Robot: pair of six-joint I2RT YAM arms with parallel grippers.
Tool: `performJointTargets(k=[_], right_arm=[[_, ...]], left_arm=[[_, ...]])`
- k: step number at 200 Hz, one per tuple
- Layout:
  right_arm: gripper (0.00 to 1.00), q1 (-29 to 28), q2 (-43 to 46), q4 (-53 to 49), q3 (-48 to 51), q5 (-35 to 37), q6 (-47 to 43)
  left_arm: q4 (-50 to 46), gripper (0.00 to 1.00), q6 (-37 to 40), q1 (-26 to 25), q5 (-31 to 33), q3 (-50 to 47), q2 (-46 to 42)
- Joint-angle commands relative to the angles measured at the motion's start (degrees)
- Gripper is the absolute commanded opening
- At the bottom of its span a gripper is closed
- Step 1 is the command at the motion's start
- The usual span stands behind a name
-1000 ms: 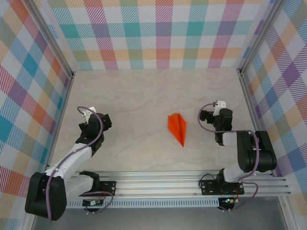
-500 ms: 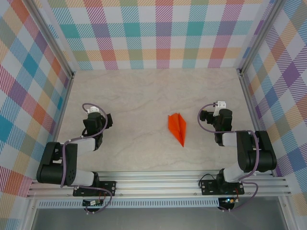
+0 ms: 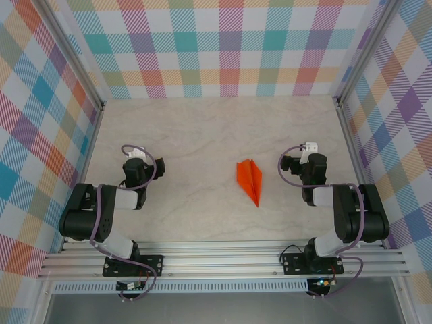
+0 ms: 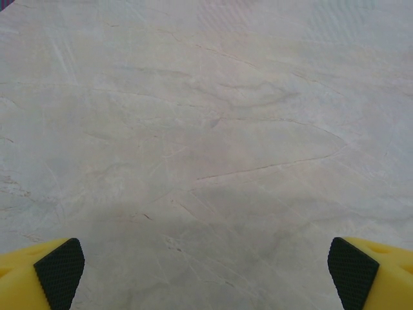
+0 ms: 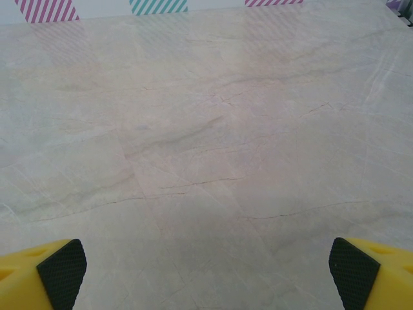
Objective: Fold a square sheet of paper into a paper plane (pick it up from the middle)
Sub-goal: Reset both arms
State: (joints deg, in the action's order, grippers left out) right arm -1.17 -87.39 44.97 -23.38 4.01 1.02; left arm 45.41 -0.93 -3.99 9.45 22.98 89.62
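The paper plane [image 3: 249, 180] lies flat on the desk [image 3: 202, 128], right of centre. It sits between the two arms, nearer the right arm [image 3: 351, 216] than the left arm [image 3: 101, 216], and touches neither. It is a slim, bright orange dart. Its wide end faces the far side and its sharp tip points toward the near right. A centre ridge runs along its length.

We read the left jaws as fully open and holding nothing. In the left wrist view the two yellow fingers sit at the lower corners, one black pad [image 4: 59, 265] at the left and the other [image 4: 353, 271] at the right. Bare marbled desk lies between them.

We read the right jaws as fully open too, with nothing gripped. In the right wrist view the pads [image 5: 61, 271] and [image 5: 353, 271] stand equally far apart, again with bare desk between them. A strip of the checked far wall [image 5: 155, 6] shows along the top edge.

In the top view the left arm is bent back on itself. Its wrist is over the left part of the desk, well apart from the plane. The right arm is bent the same way, with its wrist just right of the plane and not in contact with it.

Both arm bases are bolted to the aluminium rail [image 3: 223, 260] at the near edge. Checked walls [image 3: 229, 47] enclose the desk on the left, far and right sides.
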Motion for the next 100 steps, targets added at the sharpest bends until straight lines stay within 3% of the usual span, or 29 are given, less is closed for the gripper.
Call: performJointTargets(k=[1, 29, 100], right_arm=[[1.00, 0.0, 0.0, 1.3, -0.4, -0.9, 0.2], [1.00, 0.0, 0.0, 1.3, -0.3, -1.0, 0.2], [1.00, 0.0, 0.0, 1.3, -0.4, -0.9, 0.2]], left_arm=[[2.0, 1.00, 1.2, -0.1, -0.6, 0.5, -0.2], [0.7, 1.00, 2.7, -0.1, -4.2, 1.3, 0.0], [0.6, 1.00, 2.7, -0.1, -4.4, 1.4, 0.0]])
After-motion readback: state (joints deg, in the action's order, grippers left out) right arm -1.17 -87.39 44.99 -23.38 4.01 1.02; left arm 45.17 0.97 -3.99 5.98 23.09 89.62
